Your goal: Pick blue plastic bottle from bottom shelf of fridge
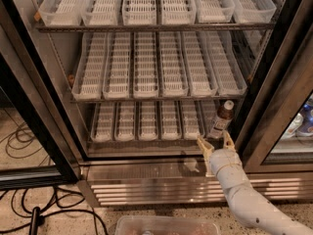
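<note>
Stainless steel, slatted and shiny: this is the base of the fridge [146, 187], square in front of my one camera view. It has black door frames left and right and grey metal inner walls.

Item 1. Top rack [146, 4] and middle rack [156, 67]: metal, each lined with clear-white ribbed lane trays side by side.

Item 2. The bottom shelf [146, 124]: lowest of the three, with the same ribbed trays in a row.

Item 3. The blue plastic bottle [221, 119]: small, clear plastic, dark brown liquid, pale cap, pale label round the middle. It stands upright at the far right end of the bottom shelf, near the front edge and close to the right door frame.

Item 4. The gripper [215, 141]: pale, with two fingers spread apart and nothing between them. I have it low at the fridge's front lip, just in front of and below the bottle's base, fingers pointing up toward the shelf. I cannot tell whether either finger touches the bottle. The white arm [254, 204] runs up to it from the lower right corner.

Item 5. Surroundings: black cables [29, 214] on the speckled floor at lower left. A clear plastic container [166, 225] sits at the bottom edge, centre. Blue-and-white containers [305, 121] stand behind the glass at far right.
</note>
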`<state>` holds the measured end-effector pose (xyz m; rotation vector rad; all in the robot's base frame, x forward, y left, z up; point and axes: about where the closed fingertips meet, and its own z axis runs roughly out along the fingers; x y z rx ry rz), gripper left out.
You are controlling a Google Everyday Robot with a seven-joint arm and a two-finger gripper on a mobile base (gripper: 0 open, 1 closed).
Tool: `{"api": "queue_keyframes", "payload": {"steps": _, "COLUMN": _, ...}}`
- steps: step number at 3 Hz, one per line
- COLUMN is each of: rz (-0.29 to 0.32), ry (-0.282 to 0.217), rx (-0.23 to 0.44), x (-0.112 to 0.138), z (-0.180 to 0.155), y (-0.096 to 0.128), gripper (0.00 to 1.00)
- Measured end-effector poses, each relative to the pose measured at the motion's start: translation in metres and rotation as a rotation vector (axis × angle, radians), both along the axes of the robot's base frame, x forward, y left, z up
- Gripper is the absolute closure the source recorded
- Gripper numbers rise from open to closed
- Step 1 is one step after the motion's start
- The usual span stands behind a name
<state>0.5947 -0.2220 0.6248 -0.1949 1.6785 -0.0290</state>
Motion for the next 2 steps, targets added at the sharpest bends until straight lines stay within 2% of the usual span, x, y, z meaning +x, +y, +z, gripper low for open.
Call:
{"api": "queue_keyframes", "payload": {"steps": 1, "rz": -0.015, "ry": 0.001, "rx": 0.004, "x": 0.0021, "z": -0.0019, "y": -0.0026, "gripper": 0.51}}
{"api": "queue_keyframes", "payload": {"steps": 2, "rz": -0.021, "ry": -0.028, "rx": 0.008, "x": 0.0119, "z": 0.0012, "y": -0.0013, "gripper": 0.48}}
